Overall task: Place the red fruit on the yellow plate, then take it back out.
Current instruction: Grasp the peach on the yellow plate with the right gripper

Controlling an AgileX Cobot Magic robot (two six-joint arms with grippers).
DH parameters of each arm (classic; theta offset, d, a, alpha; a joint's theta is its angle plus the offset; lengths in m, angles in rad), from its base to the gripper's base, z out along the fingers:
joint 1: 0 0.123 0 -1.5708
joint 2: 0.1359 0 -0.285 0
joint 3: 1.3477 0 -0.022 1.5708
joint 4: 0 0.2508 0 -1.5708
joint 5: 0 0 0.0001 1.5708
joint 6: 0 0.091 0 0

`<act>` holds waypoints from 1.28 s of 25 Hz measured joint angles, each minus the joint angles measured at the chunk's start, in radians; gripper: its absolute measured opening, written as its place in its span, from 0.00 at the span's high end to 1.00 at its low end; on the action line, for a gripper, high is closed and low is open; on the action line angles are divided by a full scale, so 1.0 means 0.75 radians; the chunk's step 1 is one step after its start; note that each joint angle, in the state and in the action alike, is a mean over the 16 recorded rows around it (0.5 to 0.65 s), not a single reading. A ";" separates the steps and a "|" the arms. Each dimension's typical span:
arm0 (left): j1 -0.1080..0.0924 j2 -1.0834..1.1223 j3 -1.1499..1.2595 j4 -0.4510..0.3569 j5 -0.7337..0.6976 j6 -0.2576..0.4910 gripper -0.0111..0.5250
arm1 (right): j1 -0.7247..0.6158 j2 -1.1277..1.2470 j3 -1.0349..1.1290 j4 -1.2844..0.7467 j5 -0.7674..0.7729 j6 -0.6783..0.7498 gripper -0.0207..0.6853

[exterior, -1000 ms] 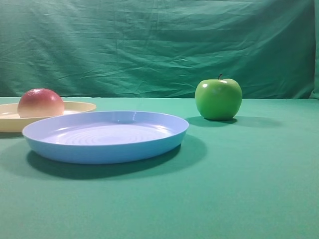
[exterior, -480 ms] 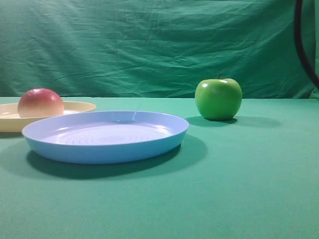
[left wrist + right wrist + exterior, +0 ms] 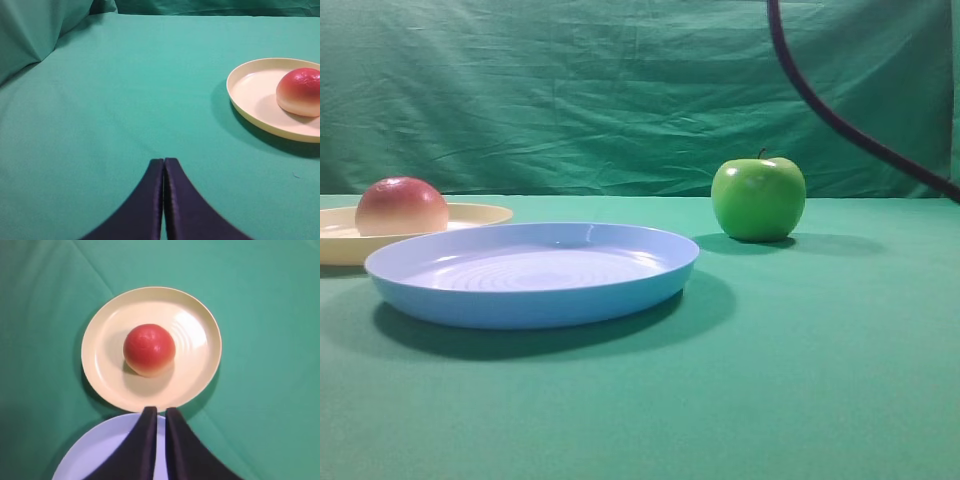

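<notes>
The red fruit (image 3: 402,205) rests on the yellow plate (image 3: 480,213) at the far left of the exterior view. Seen from above in the right wrist view, the fruit (image 3: 149,349) lies near the middle of the plate (image 3: 200,340). My right gripper (image 3: 161,410) hovers high over the near rim of that plate, its jaws a narrow gap apart and empty. My left gripper (image 3: 164,161) is shut and empty, low over the cloth, with the fruit (image 3: 300,91) and plate (image 3: 250,95) off to its right. Neither gripper shows in the exterior view.
A light blue plate (image 3: 530,290) stands in front of the yellow one, and its edge (image 3: 100,450) lies under my right gripper. A green apple (image 3: 758,198) stands at the back right. A dark cable (image 3: 840,120) hangs across the upper right. Green cloth covers table and backdrop.
The dark cable has swung further into the exterior view from the upper right toward the left. Fruit, plates and apple have not moved.
</notes>
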 joint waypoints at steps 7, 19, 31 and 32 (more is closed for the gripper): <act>0.000 0.000 0.000 0.000 0.000 0.000 0.98 | 0.063 0.252 -0.263 -0.001 0.013 -0.034 0.37; 0.000 0.000 0.000 0.000 0.000 0.000 0.98 | 0.132 0.535 -0.386 0.003 -0.200 -0.067 0.03; 0.000 0.000 0.000 0.000 0.000 0.000 0.98 | 0.133 0.674 -0.389 0.023 -0.348 -0.069 0.19; 0.000 0.000 0.000 0.000 0.000 0.000 0.98 | 0.133 0.679 -0.389 0.025 -0.351 -0.069 0.23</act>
